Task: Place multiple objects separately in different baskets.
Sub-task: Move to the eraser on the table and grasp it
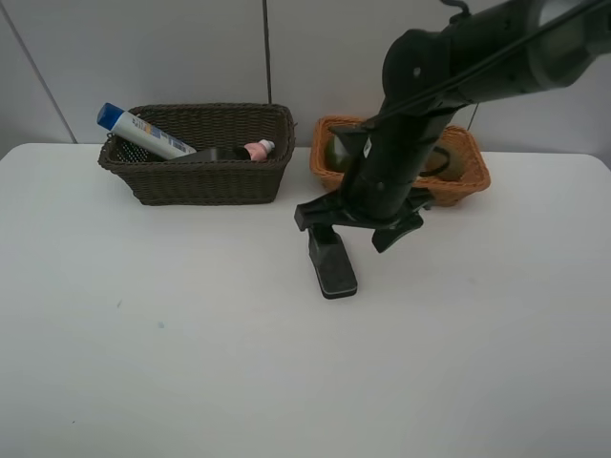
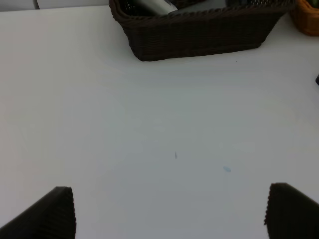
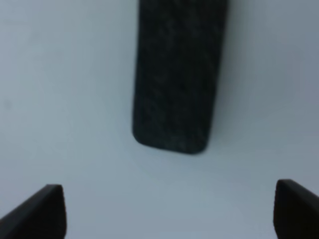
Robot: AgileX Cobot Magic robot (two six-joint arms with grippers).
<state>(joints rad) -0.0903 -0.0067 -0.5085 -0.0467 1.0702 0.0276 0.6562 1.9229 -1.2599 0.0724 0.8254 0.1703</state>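
The flat black block (image 1: 332, 263) lies on the white table in front of the baskets; it also shows in the right wrist view (image 3: 177, 74). My right gripper (image 1: 353, 225) reaches across the middle and hangs open just above the block's far end, its fingers (image 3: 42, 214) wide apart. The dark brown basket (image 1: 196, 176) holds the blue-capped white bottle (image 1: 143, 134), the small pink bottle (image 1: 259, 150) and a dark item. The orange-tan basket (image 1: 468, 181) is partly hidden by the arm. My left gripper (image 2: 169, 214) is open and empty over bare table.
The dark brown basket (image 2: 199, 35) stands ahead of the left gripper, with a corner of the orange-tan basket (image 2: 309, 17) beside it. Both baskets stand at the table's far edge against a pale wall. The right arm (image 1: 458, 57) spans the upper right.
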